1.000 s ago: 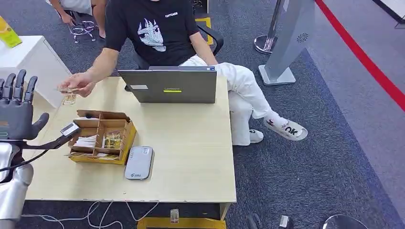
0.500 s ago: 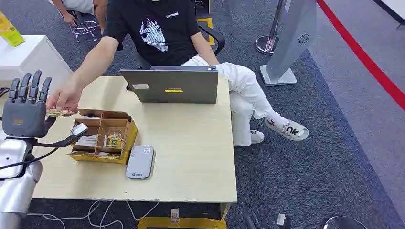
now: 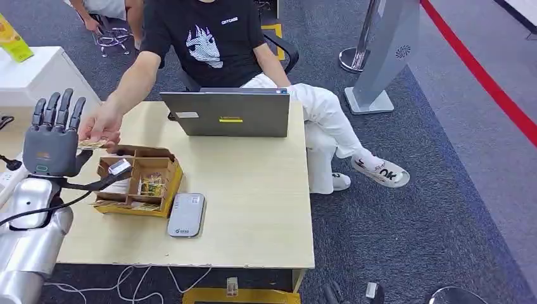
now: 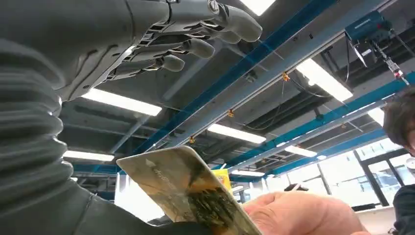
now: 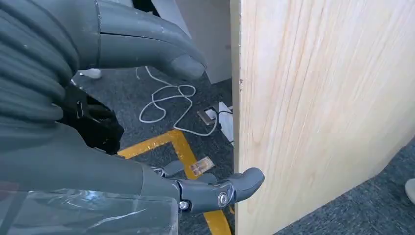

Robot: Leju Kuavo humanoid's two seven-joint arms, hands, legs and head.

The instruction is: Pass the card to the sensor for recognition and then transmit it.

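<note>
My left hand (image 3: 54, 138) is raised over the table's left edge, fingers (image 4: 195, 46) straight and spread, holding nothing. A person's hand (image 3: 102, 126) holds a gold patterned card (image 3: 92, 144) right beside my thumb. In the left wrist view the card (image 4: 191, 193) sits in the person's fingers (image 4: 303, 215), close to my palm; I cannot tell whether it touches it. The grey card sensor (image 3: 185, 215) lies flat on the table near the front edge. My right hand (image 5: 73, 161) hangs beside the table's edge, fingers apart and holding nothing.
A cardboard box (image 3: 166, 183) with compartments of cards stands between my left hand and the sensor. A grey laptop (image 3: 228, 114) stands at the table's far side, with the seated person behind it. A cable runs over my left wrist to the small camera on its bracket.
My left hand has moved rightward toward the table. The person's hand has brought the card from further away to right beside my thumb.
</note>
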